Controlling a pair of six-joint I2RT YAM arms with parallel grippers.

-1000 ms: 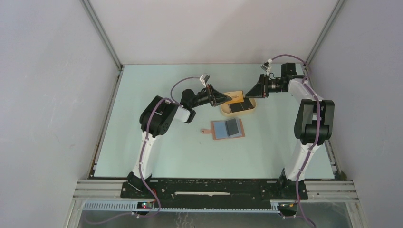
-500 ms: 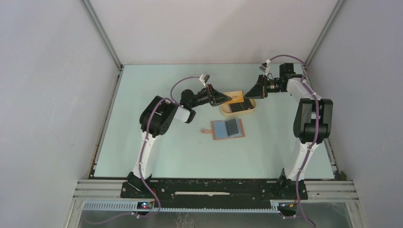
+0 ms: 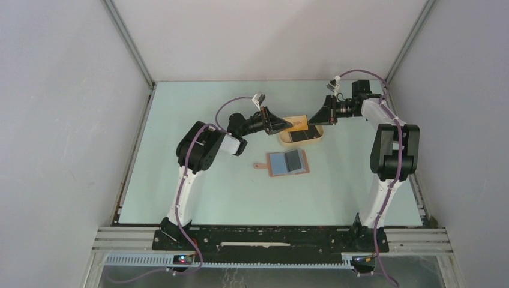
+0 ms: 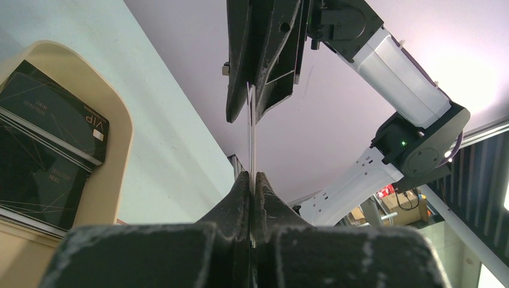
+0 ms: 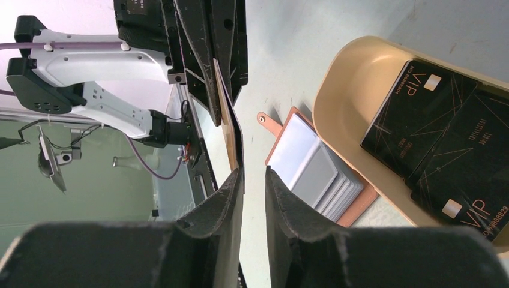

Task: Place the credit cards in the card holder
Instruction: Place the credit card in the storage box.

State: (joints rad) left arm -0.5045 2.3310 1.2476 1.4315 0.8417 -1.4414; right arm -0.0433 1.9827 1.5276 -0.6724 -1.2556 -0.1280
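Clamps orange card (image 5: 225,114) edge-on in left pincer (image 4: 252,177) for handover; straddles it with right pincer (image 5: 253,171), part-open (no grip yet).

Lab: alu-frame enclosure (image 3: 130,45), white walls (image 3: 60,120)

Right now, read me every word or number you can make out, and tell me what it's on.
Seen from the right wrist:
"VIP": on the upper black card in the beige tray.
"VIP": on the lower black card, beside a number that looks to end in "8888829".
Small print on both cards: mostly too blurred to read.
Nothing readable elsewhere.
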